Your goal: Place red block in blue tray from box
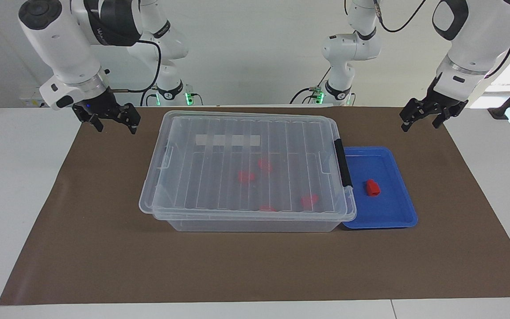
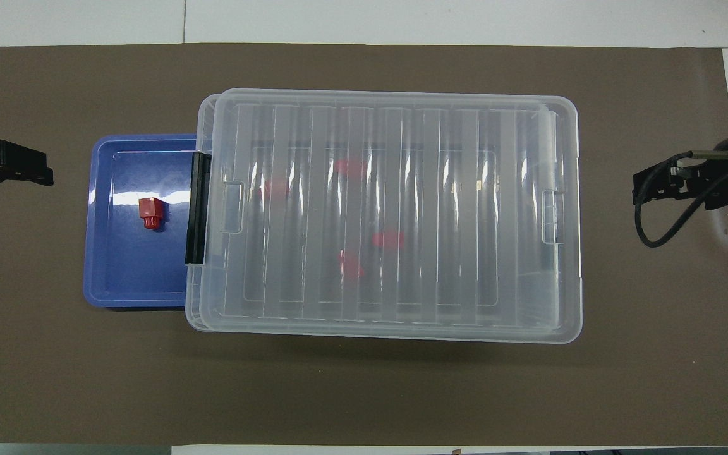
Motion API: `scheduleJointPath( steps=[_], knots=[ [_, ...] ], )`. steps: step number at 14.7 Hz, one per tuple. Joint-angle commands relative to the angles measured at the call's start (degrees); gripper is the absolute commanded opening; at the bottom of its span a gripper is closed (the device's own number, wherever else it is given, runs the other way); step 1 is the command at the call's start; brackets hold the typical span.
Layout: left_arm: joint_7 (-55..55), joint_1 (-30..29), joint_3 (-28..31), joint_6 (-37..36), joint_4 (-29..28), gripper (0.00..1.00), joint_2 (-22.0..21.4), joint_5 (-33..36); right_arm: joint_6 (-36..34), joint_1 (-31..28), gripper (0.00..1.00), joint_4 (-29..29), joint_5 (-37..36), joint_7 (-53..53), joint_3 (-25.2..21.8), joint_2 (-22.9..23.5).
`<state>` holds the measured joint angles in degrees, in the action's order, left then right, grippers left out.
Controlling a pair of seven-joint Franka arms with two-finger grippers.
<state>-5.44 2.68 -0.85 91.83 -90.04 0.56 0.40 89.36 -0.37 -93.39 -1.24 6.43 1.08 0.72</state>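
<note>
At frame centre, box [image 1: 246, 173]: lid on.
Blue tray [image 1: 392, 212]: centre right, holds red block [image 1: 372, 188].
Left gripper [image 1: 422, 118]: upper right, fingers apart, empty.
Right gripper [image 1: 112, 123]: upper left, fingers apart, empty.

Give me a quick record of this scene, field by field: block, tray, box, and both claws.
red block: lying in the blue tray
blue tray: on the mat, touching the box at the left arm's end
box: lid on, red pieces inside
left claw: open, empty, raised over the mat, waiting
right claw: open, empty, raised over the mat near the box's corner
</note>
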Motion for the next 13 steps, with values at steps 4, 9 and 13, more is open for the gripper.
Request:
scheduleJointPath(
  steps=[4, 9, 13],
  knots=[
    [0.60, -0.57, -0.30, -0.78, -0.57, 1.00, -1.09, 0.13, -2.00, -0.07, 1.00, 3.22, 0.01, -0.45, -0.46, 0.51],
    [0.60, -0.57, -0.30, -0.78, -0.57, 1.00, -1.09, 0.13, -2.61, -0.07, 1.00, 3.57, -0.08, -0.54, -0.64, 0.68],
    [0.60, -0.04, -0.39, -0.95, -0.57, 1.00, -1.09, 0.13, -2.87, -0.07, 1.00, 3.66, -0.08, -0.54, -0.73, 0.86]
  ],
)
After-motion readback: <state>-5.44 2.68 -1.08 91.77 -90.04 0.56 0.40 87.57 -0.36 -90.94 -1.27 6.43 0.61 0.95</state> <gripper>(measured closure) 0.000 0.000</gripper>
